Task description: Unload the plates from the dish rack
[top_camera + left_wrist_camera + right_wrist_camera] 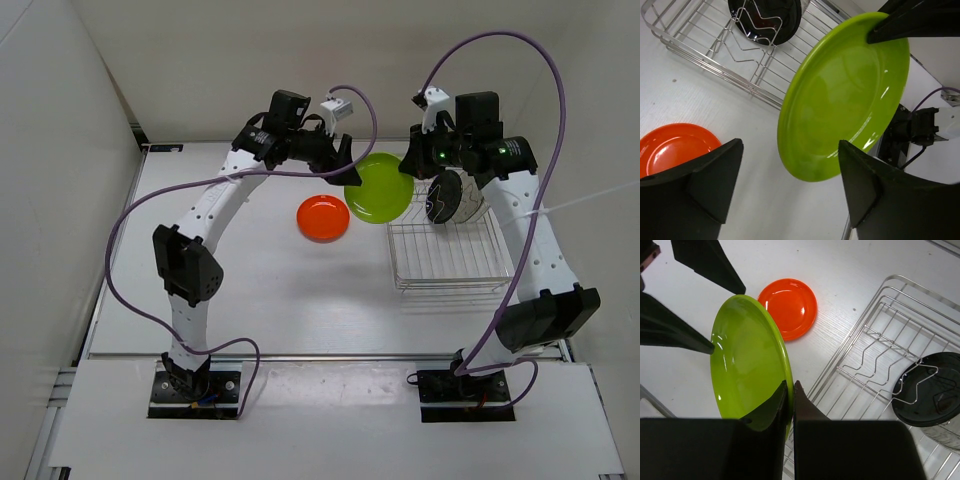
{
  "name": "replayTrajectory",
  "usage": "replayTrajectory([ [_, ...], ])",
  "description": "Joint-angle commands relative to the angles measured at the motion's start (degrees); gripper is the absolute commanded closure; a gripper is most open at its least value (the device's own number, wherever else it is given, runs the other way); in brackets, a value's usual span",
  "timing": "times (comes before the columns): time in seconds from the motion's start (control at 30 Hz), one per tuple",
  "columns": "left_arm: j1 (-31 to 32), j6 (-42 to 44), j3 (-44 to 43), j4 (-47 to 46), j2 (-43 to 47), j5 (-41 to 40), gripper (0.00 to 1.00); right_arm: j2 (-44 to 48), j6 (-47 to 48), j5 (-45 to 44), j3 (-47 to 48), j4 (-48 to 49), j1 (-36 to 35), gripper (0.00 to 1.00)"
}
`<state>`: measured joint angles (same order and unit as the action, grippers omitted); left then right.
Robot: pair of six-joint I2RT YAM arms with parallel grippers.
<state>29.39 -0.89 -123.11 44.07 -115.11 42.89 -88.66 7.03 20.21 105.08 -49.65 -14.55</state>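
black plate [926, 390] in dish rack [450, 262], right gripper [790, 390] pinching yellow-green plate [747, 355] — left gripper [790, 146] spread

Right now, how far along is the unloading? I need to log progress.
Done: the orange plate lies flat on the table. In hand: the right gripper pinches the green plate by its rim, tilted on edge, with the open left gripper close by. Left: the black plate stands in the rack, and what looks like a clear plate sits behind it.
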Motion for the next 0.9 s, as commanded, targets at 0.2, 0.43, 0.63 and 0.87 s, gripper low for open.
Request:
replayTrajectory([
  [0.2,1.29,-0.08,-1.43,-1.79,-0.2,0.17,0.56,2.09,-1.05,3.79,-0.22,1.4,-0.13,1.0],
  [0.43,1.81,-1.84,-0.65,-2.41,0.85,-2.55,0.89,2.62,-1.58,3.79,-1.36,1.92,-0.13,0.99],
  [0.63,0.33,-3.07,3.66,-3.64,3.66,-5.18,0.89,2.1,-2.1,0.72,-3.03,2.45,-0.13,0.18],
  [0.87,-7.84,-0.17,6.57,-2.6,0.95,-10.72,0.89,2.09,-2.63,-9.56,-4.35,4.03,-0.13,0.0],
])
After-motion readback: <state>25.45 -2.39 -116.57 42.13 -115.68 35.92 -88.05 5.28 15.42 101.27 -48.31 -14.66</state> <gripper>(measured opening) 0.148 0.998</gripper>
